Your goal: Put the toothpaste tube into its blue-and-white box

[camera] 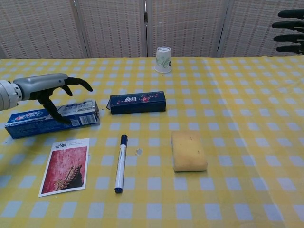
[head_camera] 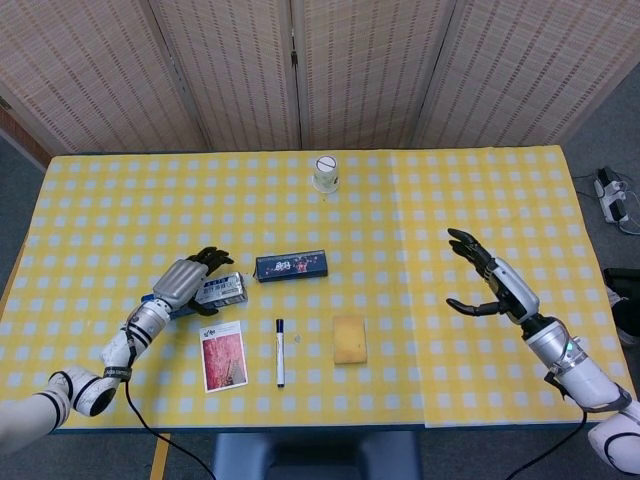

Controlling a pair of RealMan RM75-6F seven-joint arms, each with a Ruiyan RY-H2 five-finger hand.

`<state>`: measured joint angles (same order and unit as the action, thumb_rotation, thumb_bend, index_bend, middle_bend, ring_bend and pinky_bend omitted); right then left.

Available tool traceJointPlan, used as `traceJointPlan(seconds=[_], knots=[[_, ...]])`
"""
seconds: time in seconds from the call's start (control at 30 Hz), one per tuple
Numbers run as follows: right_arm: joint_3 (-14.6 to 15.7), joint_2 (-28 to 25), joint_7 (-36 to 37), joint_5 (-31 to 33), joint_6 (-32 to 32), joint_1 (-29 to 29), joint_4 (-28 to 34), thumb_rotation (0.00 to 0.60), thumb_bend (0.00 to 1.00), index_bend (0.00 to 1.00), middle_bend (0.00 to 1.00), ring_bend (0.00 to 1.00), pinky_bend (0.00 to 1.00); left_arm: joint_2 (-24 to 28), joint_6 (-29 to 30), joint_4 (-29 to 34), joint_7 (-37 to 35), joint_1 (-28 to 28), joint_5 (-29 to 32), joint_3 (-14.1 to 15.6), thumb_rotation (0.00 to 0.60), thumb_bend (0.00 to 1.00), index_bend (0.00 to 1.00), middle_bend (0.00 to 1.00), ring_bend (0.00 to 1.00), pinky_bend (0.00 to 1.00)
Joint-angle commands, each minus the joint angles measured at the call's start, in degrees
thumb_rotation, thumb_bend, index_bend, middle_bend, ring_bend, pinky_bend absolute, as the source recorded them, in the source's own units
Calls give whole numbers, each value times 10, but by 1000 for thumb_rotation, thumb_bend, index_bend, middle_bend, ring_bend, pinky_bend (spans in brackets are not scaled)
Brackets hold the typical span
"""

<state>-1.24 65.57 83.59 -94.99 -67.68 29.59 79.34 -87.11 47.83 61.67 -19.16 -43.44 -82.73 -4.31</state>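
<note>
A checked yellow cloth [head_camera: 450,200] covers the table. The long cardboard box [camera: 50,118] lies flat at 9 o'clock under the left hand [camera: 50,88], fingers spread over it, thumb touching. The right hand [head_camera: 490,283], at 3 o'clock, is spread wide, holding nothing. A dark slim carton [camera: 137,102] lies centre. I cannot tell where the tube is.

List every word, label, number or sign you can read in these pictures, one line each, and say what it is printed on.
No text here reads clearly enough to quote.
Blue-and-white box: white lettering and a label panel, blurred.
Dark blue box: small print and pattern, too small.
Picture card: small mark along its top edge, unreadable.
Paper cup: green pattern, no legible words.
Marker pen: no visible print.
</note>
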Motion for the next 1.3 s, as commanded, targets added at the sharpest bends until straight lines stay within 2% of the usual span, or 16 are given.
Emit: traceJointPlan(seconds=[0.03, 0.17, 0.27, 0.4, 0.5, 0.57, 0.7, 0.77, 0.9, 0.97, 1.03, 1.1, 1.3], knots=[[2, -1, -28, 6, -1, -2, 3, 600, 280, 0, 0, 25, 28, 4, 12, 17, 2, 5, 5, -5, 600, 123, 28, 10, 0, 92], [2, -3, -102, 16, -7, -12, 7, 600, 280, 0, 0, 18, 24, 26, 26, 55, 10, 12, 7, -7, 600, 122, 23, 9, 0, 44], [5, -16, -206, 21, -25, -29, 16, 600, 280, 0, 0, 3, 5, 58, 64, 105, 26, 33, 6, -8, 600, 125, 34, 9, 0, 15], [13, -47, -400, 33, -48, -62, 49, 600, 280, 0, 0, 0, 0, 128, 134, 190, 74, 88, 9, 6, 600, 129, 59, 41, 0, 12], [21, -84, -645, 84, -53, -100, 122, 600, 280, 0, 0, 0, 0, 188, 209, 272, 114, 154, 18, 28, 600, 132, 79, 87, 4, 5], [16, -85, -785, 128, -87, -129, 176, 600, 280, 0, 0, 0, 0, 213, 272, 303, 133, 202, 16, 42, 600, 134, 101, 91, 6, 1], [13, -53, -979, 162, -177, -180, 220, 600, 281, 0, 0, 0, 0, 234, 375, 324, 165, 281, -1, 68, 600, 135, 104, 93, 5, 0], [22, -35, -1035, 157, -207, -202, 231, 600, 280, 0, 0, 0, 0, 230, 430, 304, 161, 318, -30, 81, 600, 135, 88, 93, 5, 0], [42, -25, -1052, 141, -231, -233, 242, 600, 281, 0, 0, 0, 0, 214, 464, 278, 194, 363, -13, 87, 600, 134, 61, 93, 0, 0], [43, -21, -1026, 131, -247, -246, 231, 600, 280, 0, 0, 0, 0, 209, 456, 270, 207, 369, 0, 85, 600, 133, 62, 93, 0, 0], [47, -28, -972, 119, -232, -247, 223, 600, 280, 0, 0, 0, 0, 209, 441, 265, 220, 370, 11, 82, 600, 133, 55, 92, 0, 0], [40, -37, -933, 113, -225, -243, 210, 600, 280, 0, 0, 0, 0, 210, 440, 267, 227, 372, 8, 79, 600, 133, 46, 91, 0, 0], [30, -31, -946, 107, -223, -247, 200, 600, 280, 0, 0, 0, 0, 217, 444, 279, 224, 381, -7, 73, 600, 133, 42, 91, 0, 0]])
